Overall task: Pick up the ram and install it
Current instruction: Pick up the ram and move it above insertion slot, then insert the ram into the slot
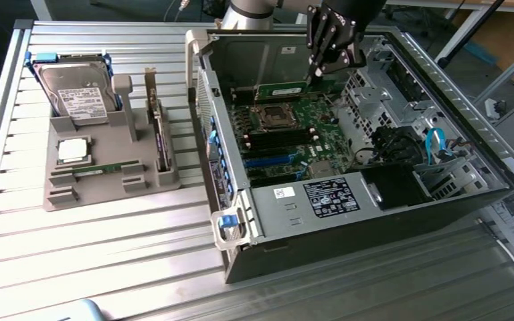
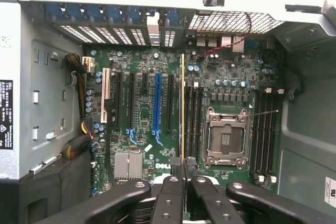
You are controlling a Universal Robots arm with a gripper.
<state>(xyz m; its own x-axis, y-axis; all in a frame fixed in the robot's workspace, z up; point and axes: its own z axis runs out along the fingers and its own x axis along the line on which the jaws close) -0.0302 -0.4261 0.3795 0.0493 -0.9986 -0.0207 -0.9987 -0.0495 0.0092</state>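
Your claw (image 1: 316,69) is clenched on the ram (image 1: 282,88), gripping the slim green stick by one end so that the rest of it juts out past the fingertips. It hangs inside the open computer case (image 1: 373,221), over the far part of the motherboard (image 1: 297,137). In the wrist view the two dark fingers (image 2: 172,187) press together on the ram (image 2: 182,103), which shows edge-on as a thin pale line running straight out from the claw across the board. Just beside that line, on one side, lie the black memory slots (image 2: 193,119) and beyond them the empty processor socket (image 2: 226,137). On the other side, a little further off, is the long blue slot (image 2: 156,103). You cannot tell whether the ram's edge touches the board. Well away from the claw, outside the case towards the exterior view's left, a grey holder (image 1: 96,194) on the table (image 1: 105,254) carries a second stick (image 1: 105,167) and a hard drive (image 1: 77,97).
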